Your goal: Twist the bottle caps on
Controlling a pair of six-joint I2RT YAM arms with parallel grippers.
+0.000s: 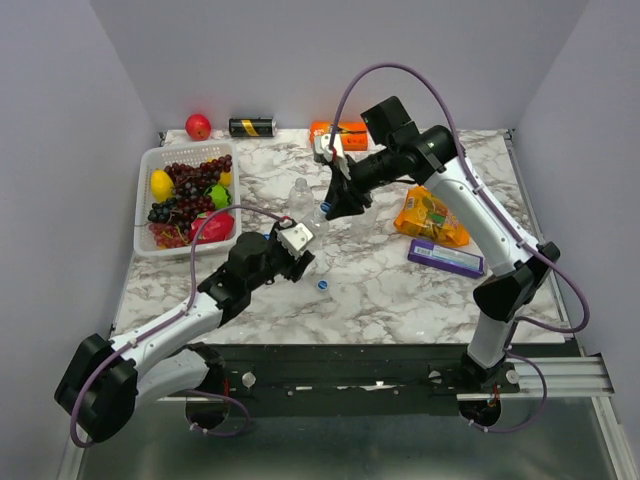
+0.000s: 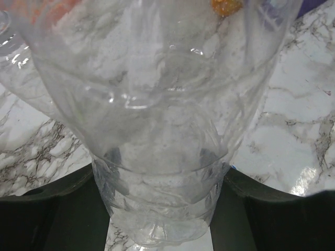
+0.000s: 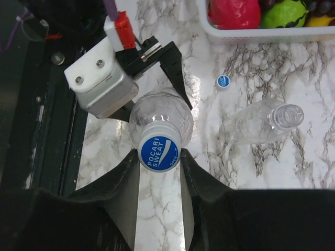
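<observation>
A clear bottle [image 1: 319,224] is held tilted in the air over mid-table, and my left gripper [image 1: 303,243] is shut on its lower body. It fills the left wrist view [image 2: 157,104], with the left gripper [image 2: 162,209] clamped at its base. In the right wrist view this bottle [image 3: 159,112] wears a blue bottle cap [image 3: 159,152], and my right gripper [image 3: 159,163] is closed on that cap from above. My right gripper [image 1: 339,208] hangs over the bottle top. A second bottle [image 3: 259,124] stands uncapped behind it [image 1: 300,190]. One loose cap [image 3: 223,81] and another [image 1: 322,284] lie on the marble.
A white basket [image 1: 150,215] of fruit stands at the left. A red apple [image 1: 198,126], a black-and-gold can [image 1: 252,127] and an orange packet [image 1: 335,130] line the back edge. A yellow snack bag [image 1: 430,218] and a purple box [image 1: 446,258] lie at the right.
</observation>
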